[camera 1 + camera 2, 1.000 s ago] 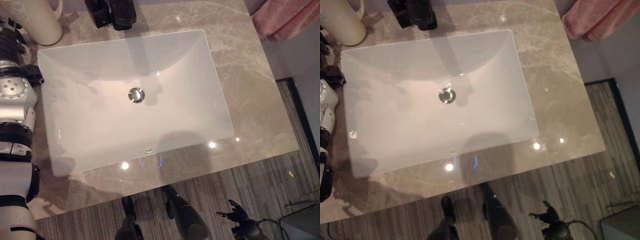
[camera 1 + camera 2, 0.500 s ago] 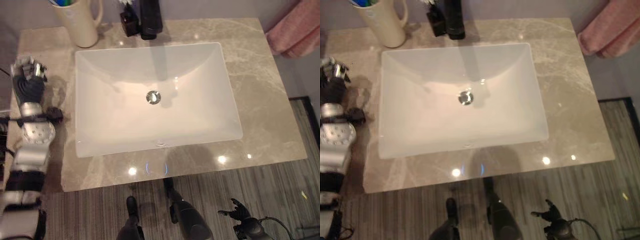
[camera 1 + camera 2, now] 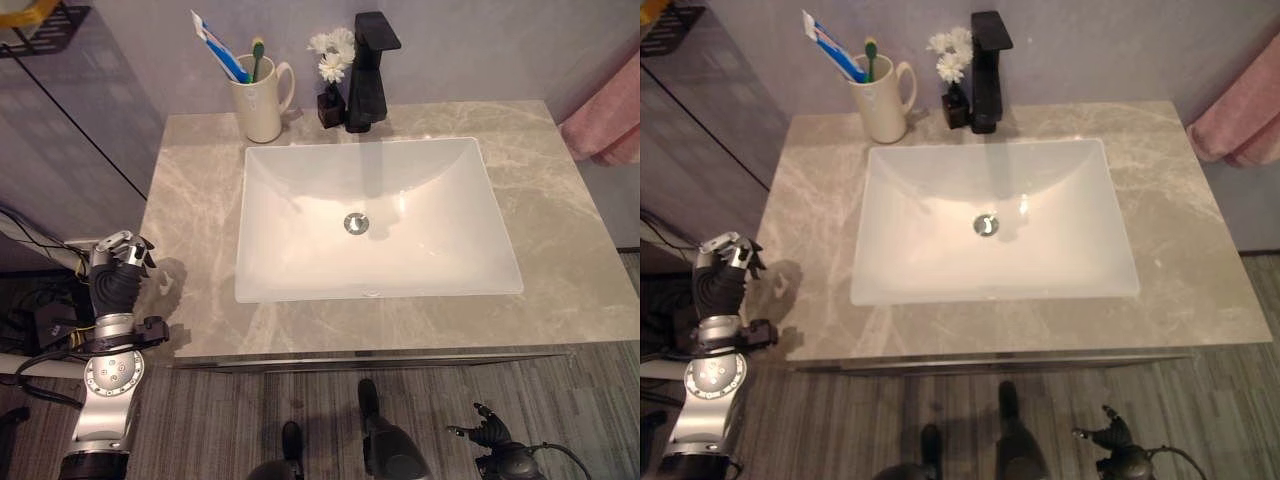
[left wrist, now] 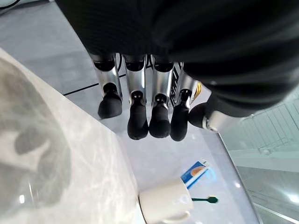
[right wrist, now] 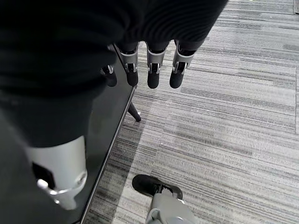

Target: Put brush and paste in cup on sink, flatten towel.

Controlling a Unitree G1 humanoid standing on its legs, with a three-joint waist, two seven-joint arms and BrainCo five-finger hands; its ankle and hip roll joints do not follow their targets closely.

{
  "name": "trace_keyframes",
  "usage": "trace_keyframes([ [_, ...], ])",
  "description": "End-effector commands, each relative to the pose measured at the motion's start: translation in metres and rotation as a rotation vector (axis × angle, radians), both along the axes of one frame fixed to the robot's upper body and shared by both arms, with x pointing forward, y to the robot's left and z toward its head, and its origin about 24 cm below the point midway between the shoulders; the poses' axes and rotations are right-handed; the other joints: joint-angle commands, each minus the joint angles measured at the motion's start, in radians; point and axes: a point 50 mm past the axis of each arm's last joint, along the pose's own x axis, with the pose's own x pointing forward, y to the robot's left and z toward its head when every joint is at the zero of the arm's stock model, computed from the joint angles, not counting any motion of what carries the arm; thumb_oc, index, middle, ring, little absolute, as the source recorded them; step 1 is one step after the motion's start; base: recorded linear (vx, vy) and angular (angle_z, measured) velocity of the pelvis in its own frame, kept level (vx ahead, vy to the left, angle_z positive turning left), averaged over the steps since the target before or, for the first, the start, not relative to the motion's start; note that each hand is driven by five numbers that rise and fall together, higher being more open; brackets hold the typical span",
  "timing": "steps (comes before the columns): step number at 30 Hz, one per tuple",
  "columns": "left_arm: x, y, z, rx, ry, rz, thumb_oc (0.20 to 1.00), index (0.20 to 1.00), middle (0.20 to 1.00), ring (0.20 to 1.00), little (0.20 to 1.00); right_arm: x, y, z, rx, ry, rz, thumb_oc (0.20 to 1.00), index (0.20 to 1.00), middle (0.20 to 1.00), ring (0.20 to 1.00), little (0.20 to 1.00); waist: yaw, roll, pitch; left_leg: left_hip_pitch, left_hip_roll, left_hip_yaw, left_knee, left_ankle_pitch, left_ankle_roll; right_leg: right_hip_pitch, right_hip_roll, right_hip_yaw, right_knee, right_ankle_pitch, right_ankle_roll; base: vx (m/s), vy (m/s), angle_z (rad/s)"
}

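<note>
Between the earlier frames and now the camera has pulled back, so the whole sink (image 3: pixel 378 218) shows; my left robot hand (image 3: pixel 115 272) hovers off the bench's (image 3: pixel 195 235) near left edge, fingers loosely curled, holding nothing. Brush (image 3: pixel 256 57) and paste (image 3: pixel 217 45) stand in the cup (image 3: pixel 260 99), well ahead of that robot hand. My right robot hand (image 5: pixel 149 65) hangs relaxed over the floor (image 5: pixel 233 116). The pink towel (image 3: pixel 608 118) hangs far right, probably next: approach with flat fingers.
</note>
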Motion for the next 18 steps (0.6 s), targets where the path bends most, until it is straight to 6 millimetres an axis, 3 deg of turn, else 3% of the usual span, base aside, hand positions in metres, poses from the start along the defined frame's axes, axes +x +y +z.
trace_keyframes([
  [1, -0.004, 0.001, 0.024, 0.051, -0.119, -0.07, 0.2, 0.2, 0.2, 0.2, 0.2, -0.03, 0.006, -0.012, 0.011, 0.075, -0.033, 1.0, 1.0, 1.0, 1.0, 1.0, -0.028, -0.063, -0.059, 0.062, -0.096, 0.006, 0.117, -0.183, 0.068, -0.154, -0.123, 0.112, 0.058, 0.215, 0.114, -0.15, 0.189, -0.14],
  [2, -0.004, 0.001, 0.024, 0.051, -0.119, -0.071, 0.2, 0.2, 0.2, 0.2, 0.2, -0.03, 0.006, -0.012, 0.011, 0.075, -0.033, 1.0, 1.0, 1.0, 1.0, 1.0, -0.027, -0.064, -0.058, 0.062, -0.096, 0.007, 0.118, -0.183, 0.068, -0.154, -0.123, 0.113, 0.058, 0.215, 0.114, -0.23, 0.205, -0.15],
  [4, 0.001, -0.006, 0.026, 0.039, -0.124, -0.124, 0.2, 0.2, 0.2, 0.2, 0.2, -0.042, 0.012, -0.017, 0.01, 0.124, -0.015, 1.0, 1.0, 1.0, 1.0, 1.0, -0.039, -0.043, -0.047, 0.049, -0.099, 0.031, 0.12, -0.153, 0.076, -0.163, -0.1, 0.064, 0.12, 0.136, 0.09, -0.23, 0.205, -0.19],
  [5, 0.001, -0.006, 0.026, 0.039, -0.124, -0.124, 0.2, 0.2, 0.2, 0.2, 0.2, -0.042, 0.012, -0.017, 0.009, 0.124, -0.015, 1.0, 1.0, 1.0, 1.0, 1.0, -0.039, -0.043, -0.047, 0.05, -0.098, 0.03, 0.118, -0.153, 0.076, -0.163, -0.1, 0.063, 0.124, 0.132, 0.09, -0.2, 0.146, -0.16],
  [6, 0.003, -0.011, 0.027, 0.042, -0.122, -0.154, 0.2, 0.2, 0.2, 0.2, 0.2, -0.055, 0.014, -0.022, -0.002, 0.19, 0.006, 1.0, 1.0, 1.0, 1.0, 1.0, -0.036, -0.031, -0.05, 0.041, -0.089, 0.045, 0.102, -0.128, 0.073, -0.149, -0.079, 0.004, 0.166, 0.065, 0.072, -0.13, 0.082, -0.2],
  [9, 0.003, -0.015, 0.027, 0.029, -0.119, -0.186, 0.2, 0.2, 0.2, 0.2, 0.2, -0.069, 0.016, -0.026, -0.008, 0.246, 0.012, 1.0, 1.0, 1.0, 1.0, 1.0, -0.027, -0.018, -0.055, 0.04, -0.063, 0.072, 0.068, -0.098, 0.07, -0.124, -0.053, -0.054, 0.235, -0.002, 0.059, -0.16, 0.074, -0.2],
  [11, 0.003, -0.017, 0.024, 0.0, -0.11, -0.204, 0.2, 0.2, 0.2, 0.2, 0.2, -0.069, 0.016, -0.026, -0.006, 0.24, -0.011, 1.0, 1.0, 1.0, 1.0, 1.0, -0.018, -0.021, -0.071, 0.026, -0.052, 0.098, 0.053, -0.076, 0.066, -0.104, -0.059, -0.076, 0.242, -0.01, 0.056, -0.11, -0.013, -0.47],
  [15, 0.003, -0.023, 0.022, -0.025, -0.101, -0.256, 0.2, 0.2, 0.2, 0.2, 0.2, -0.054, 0.013, -0.021, 0.001, 0.159, -0.034, 1.0, 1.0, 1.0, 1.0, 1.0, 0.016, -0.019, -0.086, 0.014, -0.025, 0.16, 0.024, -0.047, 0.065, -0.055, -0.104, -0.144, 0.291, -0.034, 0.059, -0.12, -0.028, -0.58],
  [18, 0.005, -0.028, 0.016, -0.064, -0.082, -0.283, 0.2, 0.2, 0.2, 0.2, 0.2, -0.031, 0.01, -0.012, -0.006, 0.053, -0.054, 1.0, 1.0, 1.0, 1.0, 1.0, 0.043, -0.016, -0.104, 0.002, -0.016, 0.219, 0.028, -0.043, 0.075, -0.008, -0.146, -0.211, 0.35, -0.049, 0.058, -0.11, -0.012, -0.62],
])
